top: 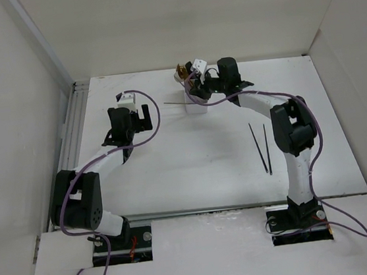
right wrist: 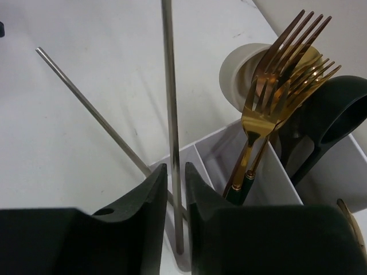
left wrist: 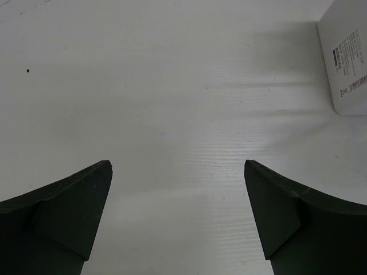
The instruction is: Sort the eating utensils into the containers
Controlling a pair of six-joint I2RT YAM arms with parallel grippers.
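The white three-compartment organiser [top: 196, 104] stands at the table's far middle. My right gripper [top: 199, 88] hovers over it, shut on a thin grey chopstick [right wrist: 171, 103] held upright, with its lower end inside the organiser's end compartment [right wrist: 198, 157]. My right gripper also shows in the right wrist view [right wrist: 176, 167]. A second chopstick [right wrist: 86, 103] leans out of that compartment. Three gold forks [right wrist: 269, 109] stand in the middle compartment. A black spoon [right wrist: 330, 114] and a pale spoon [right wrist: 238, 69] are in the far one. My left gripper [left wrist: 178, 166] is open and empty over bare table.
Two dark chopsticks [top: 261, 146] lie on the table right of centre, beside my right arm's elbow. A white labelled wall [left wrist: 350, 63], apparently the organiser's, shows at the right edge of the left wrist view. White walls enclose the table.
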